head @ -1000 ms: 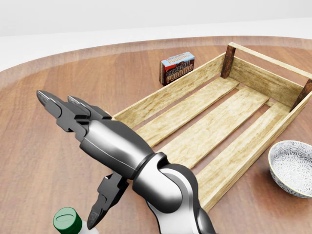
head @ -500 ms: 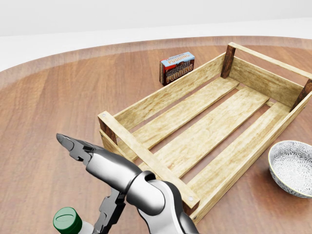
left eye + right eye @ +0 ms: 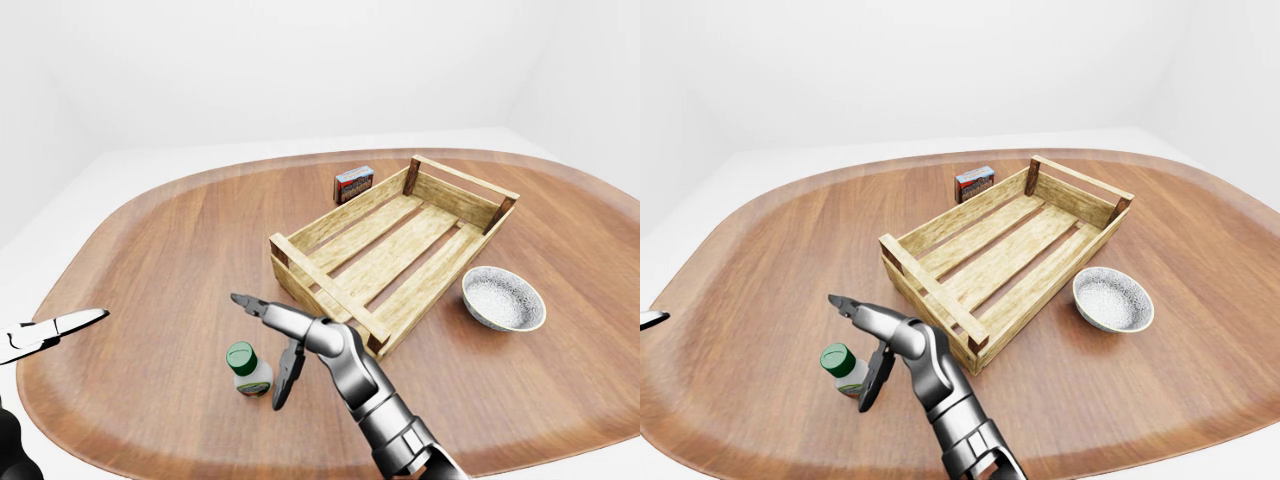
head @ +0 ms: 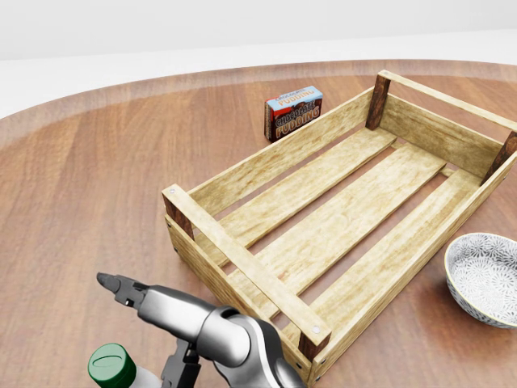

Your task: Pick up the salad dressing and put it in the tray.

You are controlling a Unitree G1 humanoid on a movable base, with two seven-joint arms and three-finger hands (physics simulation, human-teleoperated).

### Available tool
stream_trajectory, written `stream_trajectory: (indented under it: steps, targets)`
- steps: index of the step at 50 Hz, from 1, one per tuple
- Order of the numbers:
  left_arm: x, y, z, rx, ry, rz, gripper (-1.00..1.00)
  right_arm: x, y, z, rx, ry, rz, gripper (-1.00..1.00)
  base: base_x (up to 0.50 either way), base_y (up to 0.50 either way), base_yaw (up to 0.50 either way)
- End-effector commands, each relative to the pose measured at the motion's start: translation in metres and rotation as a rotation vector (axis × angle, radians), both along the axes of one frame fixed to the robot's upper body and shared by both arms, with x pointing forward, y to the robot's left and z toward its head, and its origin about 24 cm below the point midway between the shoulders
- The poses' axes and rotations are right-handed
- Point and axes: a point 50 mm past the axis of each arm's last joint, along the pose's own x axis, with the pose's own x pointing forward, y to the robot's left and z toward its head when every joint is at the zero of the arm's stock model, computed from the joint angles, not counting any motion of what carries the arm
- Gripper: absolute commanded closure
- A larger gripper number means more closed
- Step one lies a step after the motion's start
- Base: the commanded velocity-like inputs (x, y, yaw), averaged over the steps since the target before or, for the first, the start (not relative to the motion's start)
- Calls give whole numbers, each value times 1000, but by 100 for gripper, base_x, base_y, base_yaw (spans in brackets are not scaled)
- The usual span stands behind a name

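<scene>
The salad dressing (image 3: 249,371) is a small pale bottle with a green cap, standing upright on the wooden table, left of the tray's near corner. It shows at the bottom left of the head view (image 4: 113,366). The tray (image 3: 318,284) is an empty slatted wooden crate lying diagonally. My right hand (image 3: 266,340) is open just right of the bottle, one finger above it and one beside it, not closed round it. My left hand (image 3: 48,333) is open at the left edge, far from the bottle.
A chocolate pudding box (image 3: 353,184) stands beyond the tray's far left side. A patterned white bowl (image 3: 503,298) sits right of the tray. The rounded table edge (image 3: 90,420) runs close below the bottle.
My right hand has moved down and left in the head view toward the bottle, uncovering the tray's near corner. The bottle and tray have not moved.
</scene>
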Motion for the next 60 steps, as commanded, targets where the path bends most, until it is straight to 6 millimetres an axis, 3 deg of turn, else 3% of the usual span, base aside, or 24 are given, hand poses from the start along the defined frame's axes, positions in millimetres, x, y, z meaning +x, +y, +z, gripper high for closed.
stream_trajectory:
  steps: [1,7,33,54,55,60]
  targets:
    - [1,0,-2,-5,7,-1,-100,4,7,-14,-48,70,17,-100,0,0,0]
    - [1,1,-2,-7,9,0,-100,6,10,-26,-75,127,8,-100,0,0,0]
    - [1,2,-3,-14,7,-2,-100,12,26,-29,-116,210,75,-100,0,0,0]
    - [2,1,-4,-16,16,-4,-100,8,28,-45,-143,243,119,-100,0,0,0]
    - [2,1,-4,-16,15,-4,-100,6,28,-46,-141,251,127,100,0,0,0]
    - [2,1,-5,-15,20,-7,-100,4,27,-48,-148,262,141,100,0,0,0]
